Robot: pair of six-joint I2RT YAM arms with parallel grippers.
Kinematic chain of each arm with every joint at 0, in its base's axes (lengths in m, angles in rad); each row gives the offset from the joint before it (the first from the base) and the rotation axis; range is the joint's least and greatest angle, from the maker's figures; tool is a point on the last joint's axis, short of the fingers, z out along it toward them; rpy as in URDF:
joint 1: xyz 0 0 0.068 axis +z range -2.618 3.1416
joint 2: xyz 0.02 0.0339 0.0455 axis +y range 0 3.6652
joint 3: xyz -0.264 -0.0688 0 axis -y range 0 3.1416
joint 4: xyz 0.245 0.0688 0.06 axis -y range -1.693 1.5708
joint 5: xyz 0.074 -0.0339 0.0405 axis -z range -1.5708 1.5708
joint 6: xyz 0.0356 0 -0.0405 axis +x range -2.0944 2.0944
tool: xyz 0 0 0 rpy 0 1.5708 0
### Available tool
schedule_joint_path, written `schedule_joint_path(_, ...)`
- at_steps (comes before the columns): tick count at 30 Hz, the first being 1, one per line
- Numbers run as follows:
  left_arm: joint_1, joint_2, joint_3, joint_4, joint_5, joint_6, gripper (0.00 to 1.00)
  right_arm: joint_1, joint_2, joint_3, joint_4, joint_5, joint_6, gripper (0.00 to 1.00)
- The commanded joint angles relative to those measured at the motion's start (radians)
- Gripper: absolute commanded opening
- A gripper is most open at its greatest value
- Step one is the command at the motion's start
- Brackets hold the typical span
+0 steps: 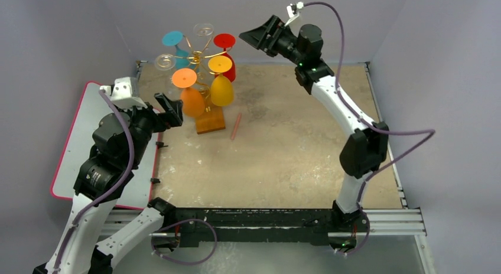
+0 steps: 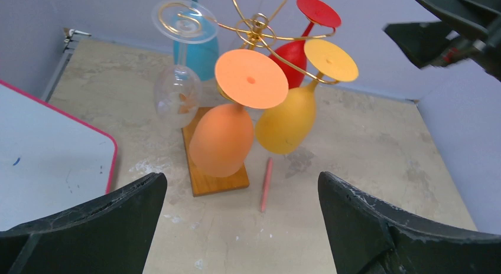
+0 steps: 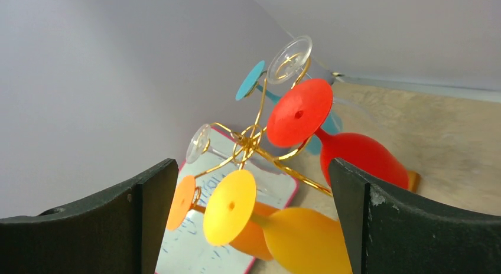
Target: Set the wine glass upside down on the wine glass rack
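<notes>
Top external view, at 11 o'clock: finds wine glass rack (image 1: 204, 54) loaded, orange wine glass (image 1: 192, 100) hanging bowl-down at 7 o'clock of its hub, near left gripper (image 1: 170, 110). Finds both pincers apart, empty; right gripper (image 1: 256, 36) high at 1 o'clock. Looks like hanging done; calls for backing away without nudging glasses.

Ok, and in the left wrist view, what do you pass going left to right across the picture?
White board → clear wine glass → orange wine glass → yellow wine glass. The blue wine glass, red wine glass and pink stick overlap these, so they are left out.
</notes>
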State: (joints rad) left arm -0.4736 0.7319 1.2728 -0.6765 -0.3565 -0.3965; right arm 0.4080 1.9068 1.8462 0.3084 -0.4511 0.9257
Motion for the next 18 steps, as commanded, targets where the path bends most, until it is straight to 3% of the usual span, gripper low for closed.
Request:
schedule_joint_path(1,0.000,-0.005,0.045,0.038,-0.144,-0.097,1.00,-0.012,-0.195,-0.090,-0.109,0.078,-0.264,1.00)
schedule_joint_path(5,0.000,0.015,0.061,0.060,-0.162,-0.073,1.00,-0.011,-0.361,-0.201,-0.245,0.155,-0.457,1.00)
schedule_joint_path(9,0.000,0.060,0.109,0.048,-0.168,-0.085,1.00,-0.011,-0.531,-0.290,-0.376,0.246,-0.546,1.00)
schedule_joint_path(18,-0.001,0.057,0.064,0.073,-0.061,-0.164,1.00,-0.011,-0.838,-0.520,-0.516,0.281,-0.514,1.00)
